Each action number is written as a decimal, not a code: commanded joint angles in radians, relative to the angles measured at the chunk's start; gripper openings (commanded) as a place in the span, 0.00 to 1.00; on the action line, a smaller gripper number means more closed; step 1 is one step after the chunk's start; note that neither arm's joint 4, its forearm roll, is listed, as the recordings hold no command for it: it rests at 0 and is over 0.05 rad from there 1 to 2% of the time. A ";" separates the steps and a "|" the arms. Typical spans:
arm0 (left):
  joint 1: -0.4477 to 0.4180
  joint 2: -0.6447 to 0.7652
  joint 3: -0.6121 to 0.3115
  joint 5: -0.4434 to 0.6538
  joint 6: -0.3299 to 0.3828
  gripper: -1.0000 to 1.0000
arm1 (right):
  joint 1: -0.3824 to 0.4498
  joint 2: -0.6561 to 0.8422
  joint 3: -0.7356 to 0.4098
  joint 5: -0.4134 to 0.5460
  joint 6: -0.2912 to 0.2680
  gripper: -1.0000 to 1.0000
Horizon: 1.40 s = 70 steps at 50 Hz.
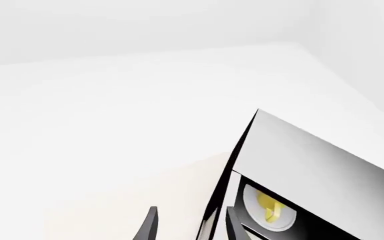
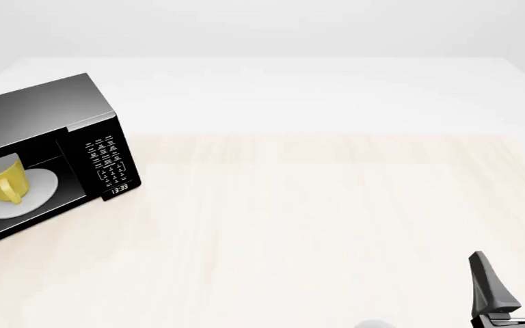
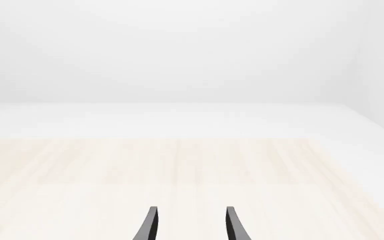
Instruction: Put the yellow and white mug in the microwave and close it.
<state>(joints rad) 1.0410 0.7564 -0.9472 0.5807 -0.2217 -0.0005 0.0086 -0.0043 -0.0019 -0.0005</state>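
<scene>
The yellow and white mug (image 2: 1, 182) is seen upright on the white turntable plate (image 2: 35, 195) inside the microwave (image 2: 39, 113) at the table's (image 2: 290, 225) far left. The right gripper (image 2: 511, 277) is held apart, empty, well away. The left gripper (image 1: 190, 225) is spread beside the microwave's front opening.

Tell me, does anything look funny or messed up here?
Nothing looks spilled, broken or tipped. The yellow and white mug stands upright on the white plate inside the microwave. The only unfinished thing is that the microwave's front is open, so you can see straight in. The right gripper hangs open, far off.
</scene>
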 commanded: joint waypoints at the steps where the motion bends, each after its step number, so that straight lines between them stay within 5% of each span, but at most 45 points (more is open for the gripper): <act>1: 0.047 0.018 0.029 -0.017 -0.022 1.00 | 0.000 0.000 0.000 0.000 0.000 1.00; 16: 0.200 0.092 0.107 -0.070 0.058 1.00 | 0.000 0.000 0.000 0.000 0.000 1.00; 30: 0.250 0.132 0.137 -0.115 0.110 1.00 | 0.000 0.000 0.000 0.000 0.000 1.00; 70: 0.179 0.323 0.232 -0.233 0.174 1.00 | 0.000 0.000 0.000 0.000 0.000 1.00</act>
<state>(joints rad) 1.2484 1.0321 -0.7313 0.3773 -0.0537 -0.0005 0.0086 -0.0043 -0.0019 -0.0006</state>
